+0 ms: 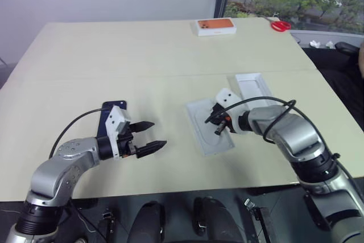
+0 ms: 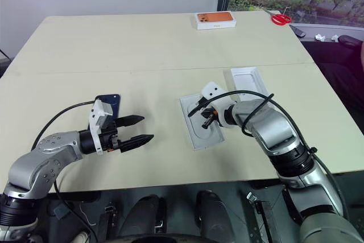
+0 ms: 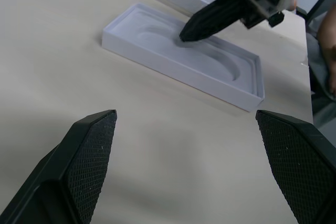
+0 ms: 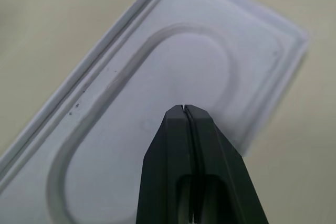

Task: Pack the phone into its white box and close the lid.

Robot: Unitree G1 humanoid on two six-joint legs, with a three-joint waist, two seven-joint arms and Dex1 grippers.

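Black right gripper (image 4: 185, 109) fingers pressed together, nothing between them, tips down over the oval recess of the white tray (image 1: 200, 135) at table centre; contact with the recess floor can't be told. Tray is shallow, with a raised rim and a stepped inner border. Just behind it, toward the window, a second white box piece (image 1: 254, 88) with "iPhone" printed on its side lies flat, apart from the tray. Left gripper (image 1: 149, 136) spread wide and empty, hovering above the beige table (image 1: 142, 44), pointing toward the tray, well apart from it. Dark navy phone (image 2: 109, 104) lies flat on the table just behind the left gripper's wrist, partly hidden by it. Orange-topped box (image 1: 216, 26) at the far edge; red scissors (image 1: 279, 25) near it by the window.
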